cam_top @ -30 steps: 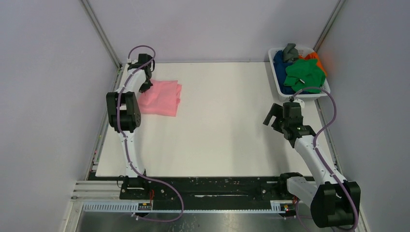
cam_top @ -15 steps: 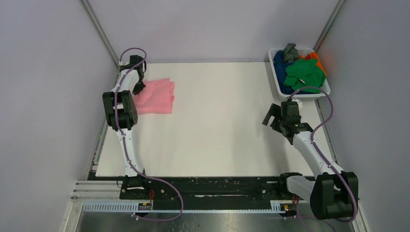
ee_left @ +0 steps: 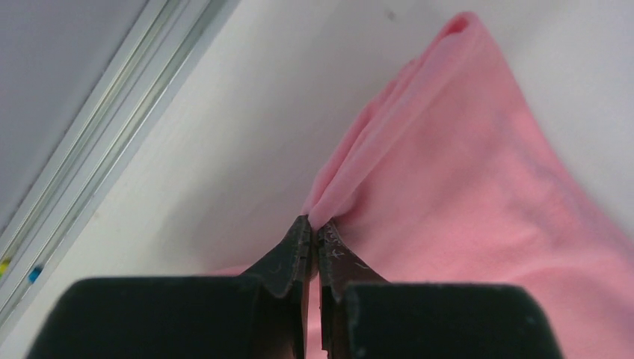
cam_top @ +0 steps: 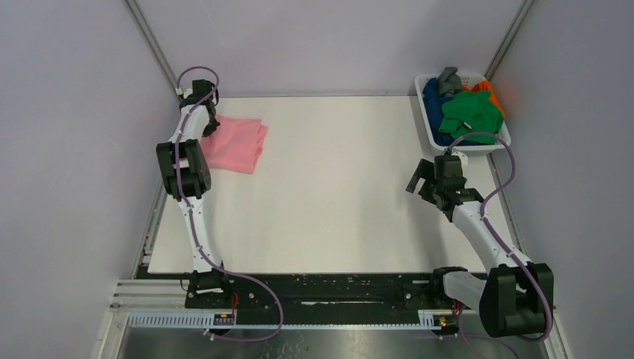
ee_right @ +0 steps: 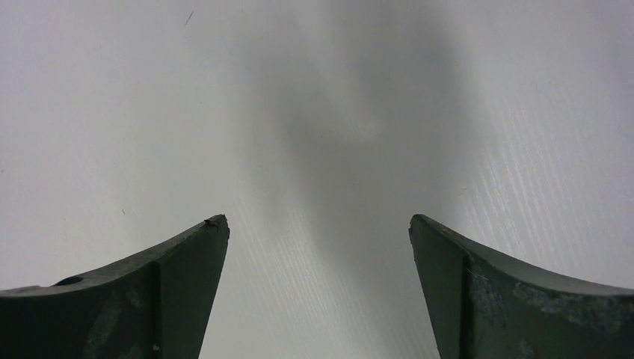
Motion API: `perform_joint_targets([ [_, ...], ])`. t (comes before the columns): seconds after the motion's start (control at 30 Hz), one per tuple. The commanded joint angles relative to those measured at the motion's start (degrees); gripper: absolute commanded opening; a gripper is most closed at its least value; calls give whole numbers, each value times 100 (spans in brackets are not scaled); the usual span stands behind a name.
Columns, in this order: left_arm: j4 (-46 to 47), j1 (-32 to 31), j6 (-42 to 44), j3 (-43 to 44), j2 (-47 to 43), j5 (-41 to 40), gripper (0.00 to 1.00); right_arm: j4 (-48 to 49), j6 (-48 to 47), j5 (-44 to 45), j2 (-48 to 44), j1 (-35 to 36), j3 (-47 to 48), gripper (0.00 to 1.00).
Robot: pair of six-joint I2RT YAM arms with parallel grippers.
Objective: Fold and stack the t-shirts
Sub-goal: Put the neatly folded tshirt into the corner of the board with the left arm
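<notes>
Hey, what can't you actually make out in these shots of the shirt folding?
- Top view: the green t-shirt covers the others in the white basket, so their number is unclear.
- Top view: the left arm hides the pink t-shirt's left edge.
- Left wrist: the shut jaws hide how many layers they pinch; the frame edge cuts the shirt off.
- Right wrist: only table shows.

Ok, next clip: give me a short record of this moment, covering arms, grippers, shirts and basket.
left gripper: shut on a folded edge of the pink t-shirt, at the far-left corner of the table
right gripper: open, empty, over bare table near the basket
pink t-shirt: folded, lying on the table
basket: far-right corner, holds the green t-shirt on top, with the dark blue t-shirt, orange t-shirt and grey t-shirt, all crumpled
folded shirts on table: one
</notes>
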Motion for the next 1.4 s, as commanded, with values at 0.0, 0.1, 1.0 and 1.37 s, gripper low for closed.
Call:
perform_joint_targets([
  [0.0,524,84,-100,677,321,114,0,132,-76,300,77,-16,318,99],
  [0.1,621,130,-206,991,571,138,0,112,-84,292,176,-18,372,99],
  [1.0,652,194,-753,624,-109,-68,64,13,-136,-123,287,-16,477,99],
  [1.37,1255,1,-895,-2013,-3102,325,99,279,-187,-711,-535,-16,135,100],
])
